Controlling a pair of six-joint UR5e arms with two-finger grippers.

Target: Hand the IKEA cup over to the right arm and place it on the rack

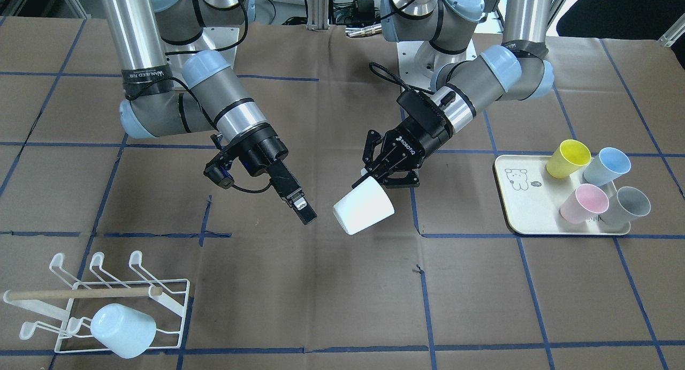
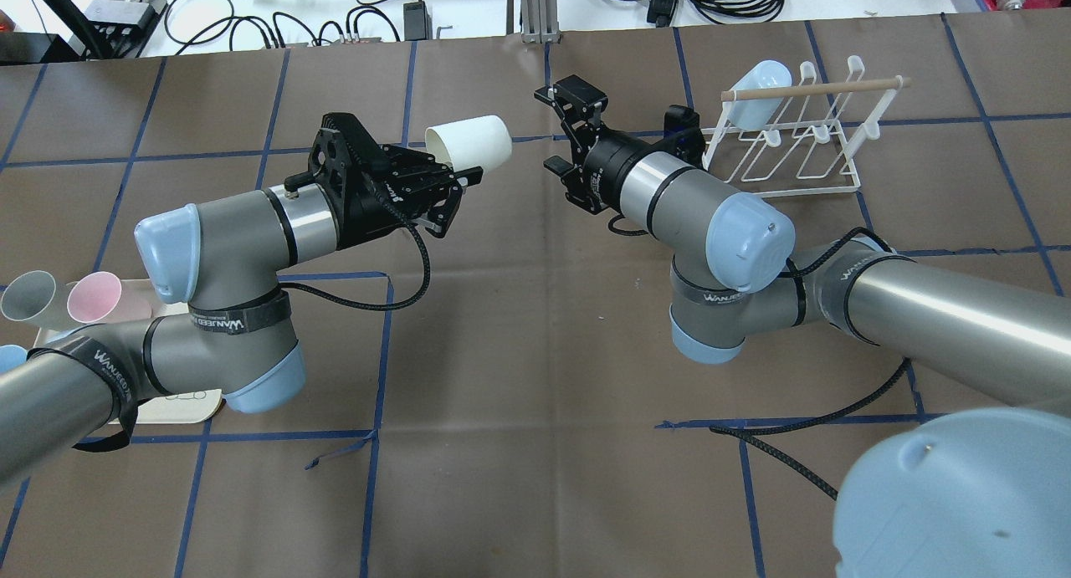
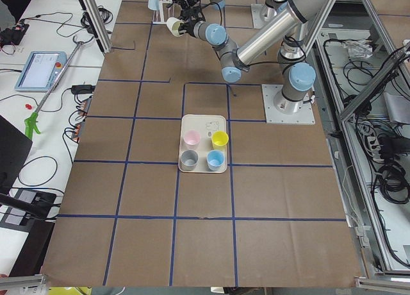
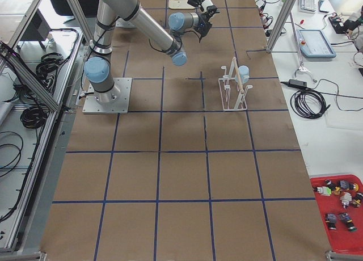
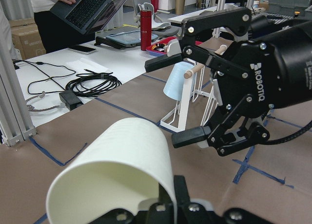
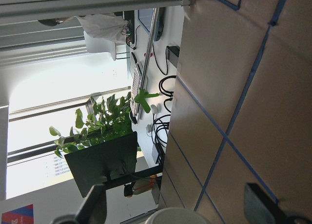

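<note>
A white IKEA cup [image 1: 364, 209] hangs tilted in mid-air over the table's middle. My left gripper [image 1: 370, 178] is shut on its rim, one finger inside the cup, as the left wrist view [image 5: 117, 170] shows. The cup's base points toward my right gripper [image 2: 548, 129]. That gripper is open, its fingers [image 5: 190, 135] spread wide, a short gap from the cup and not touching it. The cup's edge shows at the bottom of the right wrist view [image 6: 175, 216]. The white wire rack [image 1: 166, 300] with its wooden dowel stands beyond the right arm and holds a pale blue cup [image 1: 123, 330].
A cream tray [image 1: 522, 198] on the left arm's side carries yellow [image 1: 568, 158], blue [image 1: 607, 166], pink [image 1: 584, 203] and grey [image 1: 626, 205] cups. The brown table cover has blue tape lines. Cables lie on the white bench past the far edge.
</note>
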